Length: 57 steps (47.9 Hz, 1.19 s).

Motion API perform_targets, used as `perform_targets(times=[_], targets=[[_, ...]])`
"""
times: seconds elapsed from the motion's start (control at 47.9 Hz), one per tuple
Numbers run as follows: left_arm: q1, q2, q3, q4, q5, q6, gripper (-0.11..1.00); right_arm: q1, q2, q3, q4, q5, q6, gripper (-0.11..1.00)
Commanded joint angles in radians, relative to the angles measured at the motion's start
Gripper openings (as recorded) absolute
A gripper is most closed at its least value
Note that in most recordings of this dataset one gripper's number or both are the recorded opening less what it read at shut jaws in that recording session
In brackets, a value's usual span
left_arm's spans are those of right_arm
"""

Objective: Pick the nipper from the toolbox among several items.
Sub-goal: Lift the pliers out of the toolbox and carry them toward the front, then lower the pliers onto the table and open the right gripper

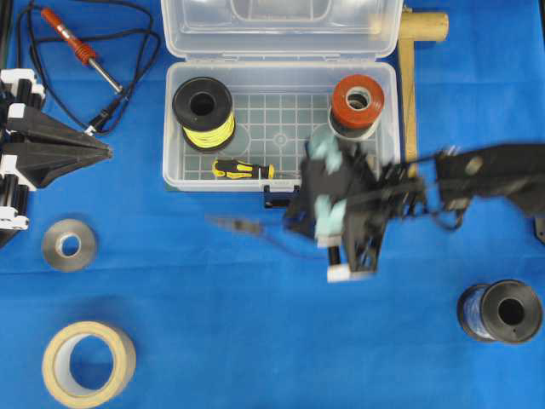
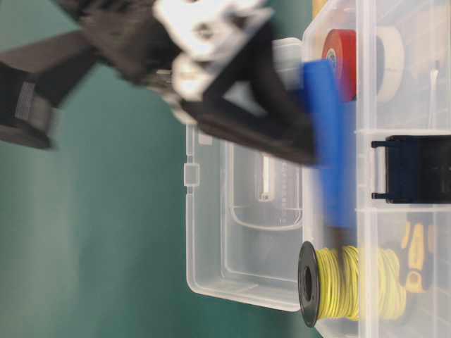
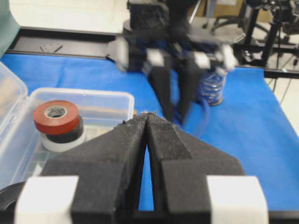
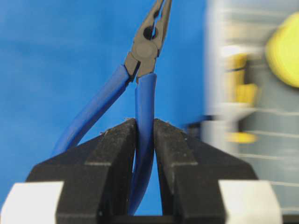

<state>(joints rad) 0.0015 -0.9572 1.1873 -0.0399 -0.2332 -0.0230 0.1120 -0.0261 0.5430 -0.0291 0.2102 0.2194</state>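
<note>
Your open toolbox (image 1: 281, 128), upper centre of the overhead frame, holds a yellow wire spool (image 1: 203, 112), a screwdriver (image 1: 242, 169) and stacked tape rolls (image 1: 356, 106). Your right gripper (image 4: 144, 135) has its jaws clamped on one blue handle of the nipper (image 4: 142, 79), outside the box over the blue counter (image 1: 213, 324); only the right wrist view shows this grip clearly. Your left gripper (image 3: 147, 122) shows jaws pressed together, empty, at the left edge.

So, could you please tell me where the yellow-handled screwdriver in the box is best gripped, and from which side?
Grip the screwdriver at the middle of its thick handle, coming straight down from above. It lies flat along the front wall of the box, so the fingers should close across the handle.
</note>
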Motion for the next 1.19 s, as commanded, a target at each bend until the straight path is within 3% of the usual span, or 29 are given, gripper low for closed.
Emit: perform_targets(times=[0.0,0.355,0.71,0.752,0.898,0.961,1.17], targets=[[0.002,0.006,-0.008,-0.002,-0.005,-0.002,0.0,0.038,0.04,-0.017,0.003,-0.031,0.035,0.13],[0.002,0.006,0.0,-0.002,-0.005,-0.002,0.0,0.106,0.209,-0.015,0.005,-0.057,0.195,0.13],[0.002,0.006,0.002,-0.002,-0.005,-0.003,0.0,0.095,0.21,-0.009,0.0,-0.032,0.204,0.15],[0.002,0.006,0.002,-0.002,-0.005,-0.003,0.0,0.092,0.209,-0.011,0.0,-0.025,0.202,0.21],[0.002,0.006,0.002,-0.002,-0.005,-0.003,0.0,0.08,0.156,-0.018,-0.031,0.037,0.196,0.67],[0.002,0.005,0.002,-0.002,-0.003,-0.005,0.0,0.072,0.106,-0.017,-0.049,0.066,0.196,0.82],[0.002,0.0,0.002,-0.002,0.011,-0.005,0.0,0.048,-0.115,0.005,-0.164,0.144,0.198,0.77]])
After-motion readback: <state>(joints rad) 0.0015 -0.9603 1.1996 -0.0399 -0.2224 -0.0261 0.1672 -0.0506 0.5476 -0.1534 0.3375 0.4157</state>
